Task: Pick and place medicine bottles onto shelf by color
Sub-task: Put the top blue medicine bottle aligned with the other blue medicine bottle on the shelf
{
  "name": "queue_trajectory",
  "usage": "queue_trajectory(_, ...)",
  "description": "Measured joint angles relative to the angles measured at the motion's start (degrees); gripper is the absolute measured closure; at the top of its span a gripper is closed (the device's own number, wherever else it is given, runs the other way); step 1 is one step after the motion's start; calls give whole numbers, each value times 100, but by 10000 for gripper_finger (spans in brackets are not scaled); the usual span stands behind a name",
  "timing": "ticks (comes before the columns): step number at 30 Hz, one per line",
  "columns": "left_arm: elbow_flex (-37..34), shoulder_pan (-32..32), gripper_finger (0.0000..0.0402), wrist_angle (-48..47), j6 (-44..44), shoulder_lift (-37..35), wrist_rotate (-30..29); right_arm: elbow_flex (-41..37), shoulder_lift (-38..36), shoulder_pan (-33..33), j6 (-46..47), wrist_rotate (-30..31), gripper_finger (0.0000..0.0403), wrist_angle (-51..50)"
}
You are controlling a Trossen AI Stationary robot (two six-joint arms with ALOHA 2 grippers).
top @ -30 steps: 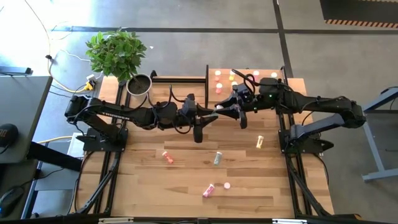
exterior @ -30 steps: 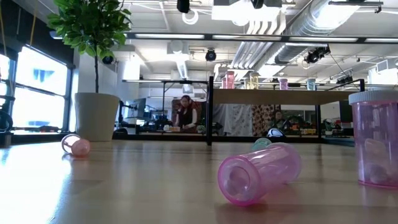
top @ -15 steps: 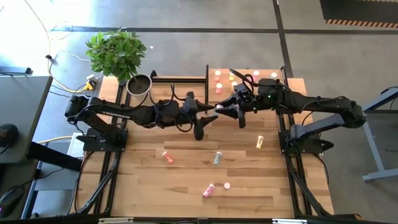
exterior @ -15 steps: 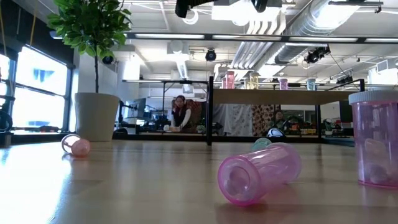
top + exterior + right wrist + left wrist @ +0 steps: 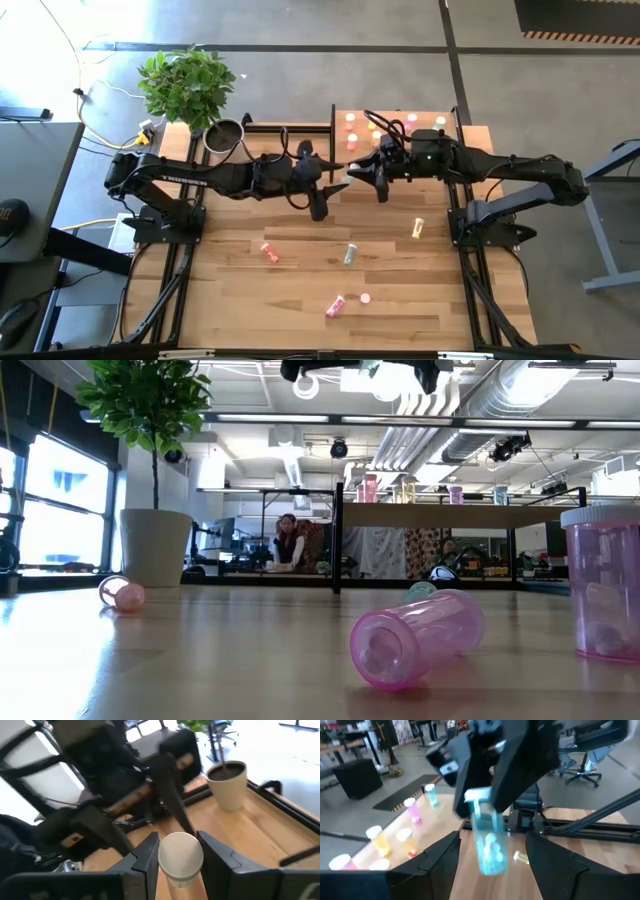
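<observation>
Right gripper (image 5: 352, 176) clamps the pale blue-green bottle (image 5: 487, 842) by its white cap, mid-air just at nine o'clock of the shelf (image 5: 340, 117); left gripper (image 5: 335, 189) spread wide around it, not touching.

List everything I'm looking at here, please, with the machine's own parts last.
held bottle: one, pale blue-green with a white cap, in the air between the two grippers
loose bottles: five, one orange, one pale green, one yellow, two pink, scattered on the tabletop
shelf bottles: at least five, pink, yellow, orange-red and blue-green, standing on the shelf
shelf: one, light wood, far right of the table
potted plant: one, green, far left corner
table: one, striped wood
person: one, seated in the room behind
left gripper: open around the held bottle
right gripper: shut on the held bottle's cap
</observation>
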Motion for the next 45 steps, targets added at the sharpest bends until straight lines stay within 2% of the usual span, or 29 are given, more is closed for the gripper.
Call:
queue_trajectory(7, 173, 0, 187, -308, 562, -2, 7, 0, -131, 0, 55, 780, 304, -574)
queue_trajectory(15, 176, 51, 187, -309, 681, -2, -482, 0, -629, 0, 239, 2300, 304, -1674)
queue_trajectory(22, 176, 318, 187, -307, 672, -4, -550, 0, -1191, -5, 320, 3890, 304, -2580)
queue_trajectory(26, 176, 476, 187, -285, 665, -4, -550, 0, -1440, -110, 725, 4668, 304, -3316)
queue_trajectory(34, 176, 680, 187, -284, 663, -4, -548, 0, -1537, -927, 1638, 4840, 304, -4853)
queue_trajectory(39, 176, 767, 187, -280, 663, -4, -491, -120, -1560, -1349, 1882, 4735, 304, -5034)
queue_trajectory(45, 176, 822, 187, -280, 663, -4, -489, -781, -1682, -1447, 2412, 4768, 304, -4978)
